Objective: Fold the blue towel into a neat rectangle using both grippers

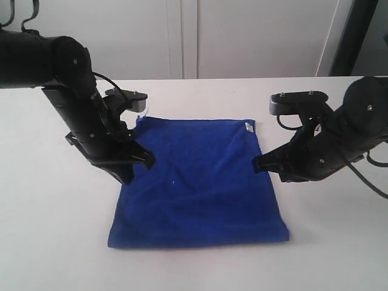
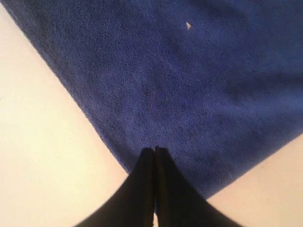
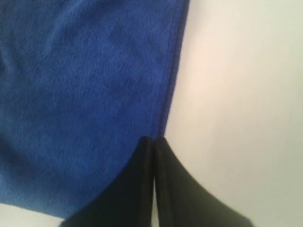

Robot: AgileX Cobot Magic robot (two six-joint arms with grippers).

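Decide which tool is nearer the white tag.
Right. On the blue towel, the right tool is at the edge near the white tag; the left tool is at the opposite edge.

Black jointed arms [image 1: 73,91]; black cables [image 1: 365,177]; pale screws [image 1: 368,108]; tapered black left gripper [image 2: 155,150], right gripper [image 3: 154,139].

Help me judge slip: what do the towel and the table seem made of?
Towel: soft napped cloth, probably microfibre or terry; fuzzy matte pile shows up close. Table: smooth white hard surface, maybe laminate or painted board; no grain visible.
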